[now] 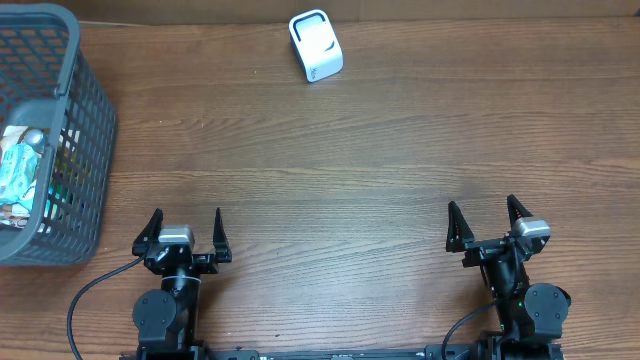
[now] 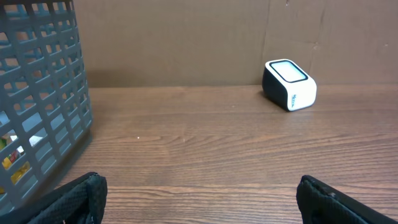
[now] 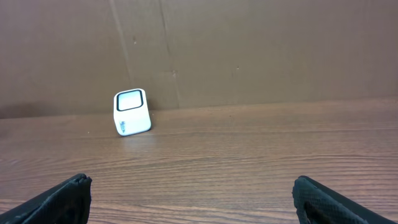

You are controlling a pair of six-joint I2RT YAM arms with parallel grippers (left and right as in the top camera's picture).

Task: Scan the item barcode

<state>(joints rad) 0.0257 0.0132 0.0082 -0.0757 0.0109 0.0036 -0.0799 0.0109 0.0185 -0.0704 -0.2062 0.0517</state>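
Sitting at the near edge of the wooden surface (image 1: 350,160), the left pincer (image 1: 187,215) and right pincer (image 1: 481,204) are both spread wide, holding nothing. The white scanner (image 1: 316,46) stands at the far edge, well apart from both. Packets (image 1: 20,165) (labels too blurred to read) lie inside the grey basket (image 1: 88,150), far left.

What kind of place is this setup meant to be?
Probably a mock shop checkout on a test bench: a small white scanner stands at the far edge of a wooden table, a grey basket holding packaged goods sits at its left end, and plain cardboard backs it.
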